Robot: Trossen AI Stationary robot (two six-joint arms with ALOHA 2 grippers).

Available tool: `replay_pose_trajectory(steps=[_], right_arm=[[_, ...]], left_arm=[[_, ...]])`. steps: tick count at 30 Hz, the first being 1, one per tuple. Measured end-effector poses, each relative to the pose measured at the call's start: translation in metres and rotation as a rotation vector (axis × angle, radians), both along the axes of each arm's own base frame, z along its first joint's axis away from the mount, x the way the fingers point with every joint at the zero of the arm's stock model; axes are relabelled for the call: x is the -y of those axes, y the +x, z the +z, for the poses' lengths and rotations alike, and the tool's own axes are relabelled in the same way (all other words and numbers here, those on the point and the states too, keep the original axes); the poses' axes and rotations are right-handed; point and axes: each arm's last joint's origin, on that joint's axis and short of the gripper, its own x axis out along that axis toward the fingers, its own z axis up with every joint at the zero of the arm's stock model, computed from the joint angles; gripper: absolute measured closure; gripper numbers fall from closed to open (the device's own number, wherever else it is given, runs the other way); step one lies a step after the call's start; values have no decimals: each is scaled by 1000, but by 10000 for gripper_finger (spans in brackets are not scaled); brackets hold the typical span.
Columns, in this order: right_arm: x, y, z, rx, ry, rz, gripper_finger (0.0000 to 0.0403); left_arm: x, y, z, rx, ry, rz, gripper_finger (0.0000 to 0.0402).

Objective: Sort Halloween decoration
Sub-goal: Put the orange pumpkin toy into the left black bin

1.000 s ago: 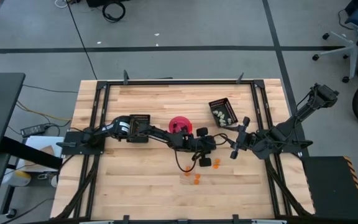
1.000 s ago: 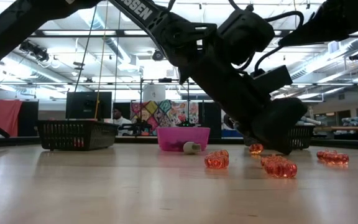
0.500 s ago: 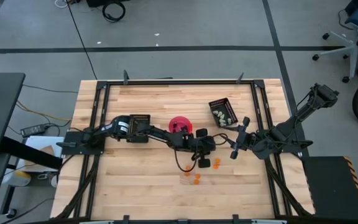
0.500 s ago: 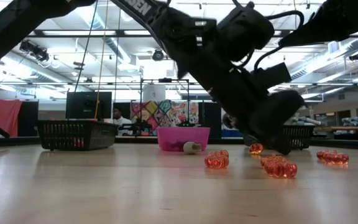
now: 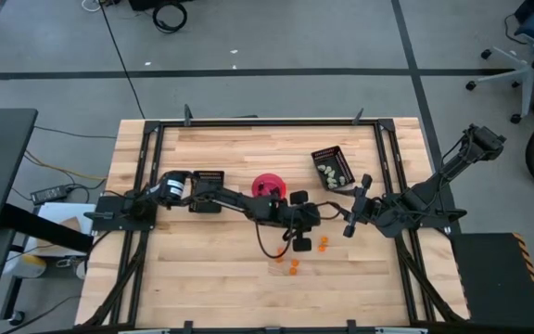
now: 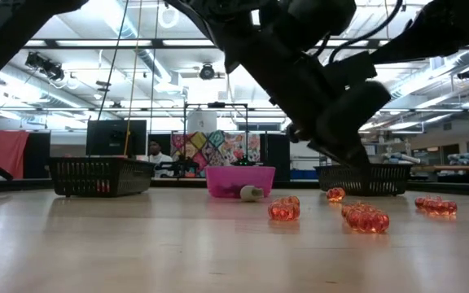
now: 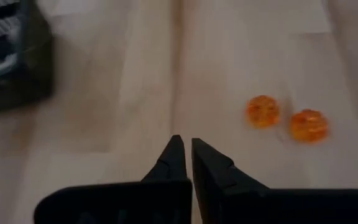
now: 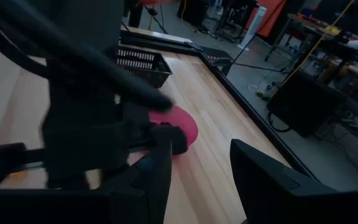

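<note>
Left gripper (image 7: 184,144) was clenched on nothing; the two orange trinkets (image 7: 263,111) lay just ahead, off to its right.

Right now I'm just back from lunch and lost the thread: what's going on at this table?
Two arms are sorting tiny trinkets. The left gripper is shut and empty, hanging just above the table near a few orange trinkets lying loose on the wood. The right gripper waits open to the side. A black tray at the back right holds whitish pieces, another tray sits on the left, and the pink bowl stands between them.
</note>
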Motion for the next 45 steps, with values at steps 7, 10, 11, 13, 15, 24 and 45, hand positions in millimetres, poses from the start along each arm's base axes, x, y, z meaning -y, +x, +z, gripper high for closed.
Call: replay_pose_trajectory(steps=[7,10,11,13,15,24,45], right_arm=[[1,-1,-2,-14,7,-5,236],[1,-1,-2,-14,6,-5,236],[1,-1,-2,-14,6,-5,236],[1,-1,-2,-14,7,-5,236],[1,-1,-2,-12,11,-5,236],[0,-1,-2,-15,20,5,236],[1,-2,-4,-22,21,-5,236]], left_arm=[[0,-5,-4,-62,93,58,328],[0,-8,-6,-96,98,55,287],[0,-8,-7,-105,99,56,275],[-1,-9,-8,-112,88,67,254],[-2,-9,-11,-118,75,69,239],[-8,-9,-13,-143,34,73,234],[0,-6,-30,-152,1,25,339]])
